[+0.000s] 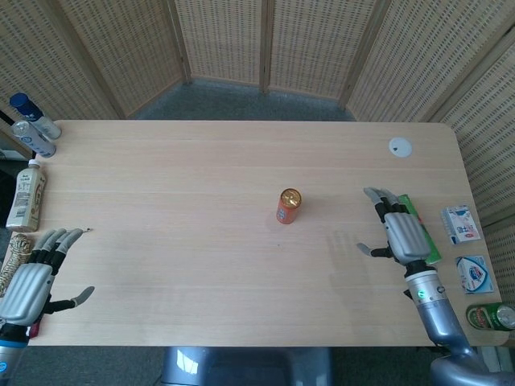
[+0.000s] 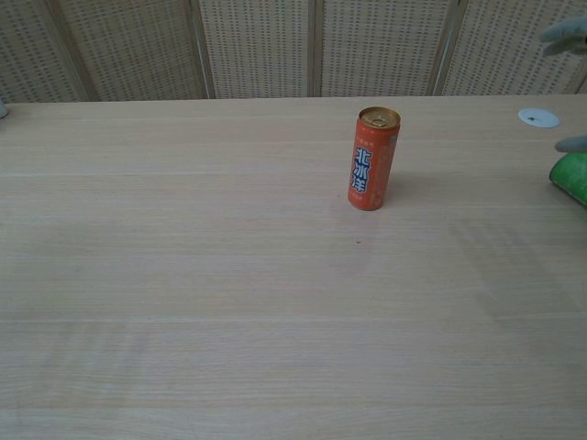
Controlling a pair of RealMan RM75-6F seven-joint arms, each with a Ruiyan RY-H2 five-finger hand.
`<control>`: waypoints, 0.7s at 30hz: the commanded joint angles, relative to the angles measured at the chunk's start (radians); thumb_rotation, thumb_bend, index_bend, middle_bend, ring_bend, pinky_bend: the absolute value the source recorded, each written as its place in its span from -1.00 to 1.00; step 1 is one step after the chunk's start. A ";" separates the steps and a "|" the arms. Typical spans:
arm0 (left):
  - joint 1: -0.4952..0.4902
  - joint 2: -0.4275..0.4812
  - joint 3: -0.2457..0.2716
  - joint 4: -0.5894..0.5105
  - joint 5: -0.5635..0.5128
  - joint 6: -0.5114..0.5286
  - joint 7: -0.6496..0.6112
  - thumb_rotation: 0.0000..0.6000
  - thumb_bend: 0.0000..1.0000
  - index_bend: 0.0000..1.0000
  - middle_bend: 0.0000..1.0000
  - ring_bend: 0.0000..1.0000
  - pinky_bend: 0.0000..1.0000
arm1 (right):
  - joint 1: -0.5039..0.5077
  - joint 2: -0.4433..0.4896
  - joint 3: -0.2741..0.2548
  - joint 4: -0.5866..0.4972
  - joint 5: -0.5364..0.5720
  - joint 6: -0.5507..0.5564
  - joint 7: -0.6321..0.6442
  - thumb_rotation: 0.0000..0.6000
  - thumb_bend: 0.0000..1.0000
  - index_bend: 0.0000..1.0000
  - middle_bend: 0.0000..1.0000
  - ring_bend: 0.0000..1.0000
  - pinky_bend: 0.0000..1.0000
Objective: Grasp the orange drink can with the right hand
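The orange drink can (image 1: 288,206) stands upright near the middle of the table, its gold top up; the chest view shows the can (image 2: 372,159) with blue and white lettering. My right hand (image 1: 398,229) hovers to the can's right, well apart from it, fingers spread and empty. Only its fingertips (image 2: 567,35) poke in at the chest view's right edge. My left hand (image 1: 36,277) is at the near left corner, fingers spread, holding nothing.
A green packet (image 1: 420,229) lies partly under my right hand. White sachets (image 1: 460,223) and a green can (image 1: 492,317) sit at the right edge. Bottles (image 1: 32,133) line the left edge, and a white disc (image 1: 400,146) lies far right.
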 commanded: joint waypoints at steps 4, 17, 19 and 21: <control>-0.011 -0.002 -0.005 0.008 -0.007 -0.011 -0.009 0.88 -0.46 -0.85 -0.76 -1.00 -1.00 | 0.077 -0.097 0.036 0.069 0.046 -0.111 0.106 1.00 -0.68 -1.00 -1.00 -1.00 -1.00; -0.004 0.009 -0.002 0.001 -0.025 -0.003 -0.002 0.88 -0.46 -0.85 -0.76 -1.00 -1.00 | 0.224 -0.306 0.100 0.307 0.117 -0.248 0.185 1.00 -0.76 -1.00 -1.00 -1.00 -1.00; -0.002 0.009 -0.002 0.000 -0.027 -0.001 -0.002 0.88 -0.46 -0.85 -0.76 -1.00 -1.00 | 0.241 -0.325 0.107 0.336 0.128 -0.268 0.198 1.00 -0.76 -1.00 -1.00 -1.00 -1.00; -0.001 0.009 -0.002 0.002 -0.031 -0.001 -0.001 0.88 -0.46 -0.86 -0.76 -1.00 -1.00 | 0.253 -0.340 0.114 0.360 0.138 -0.284 0.211 1.00 -0.76 -1.00 -1.00 -1.00 -1.00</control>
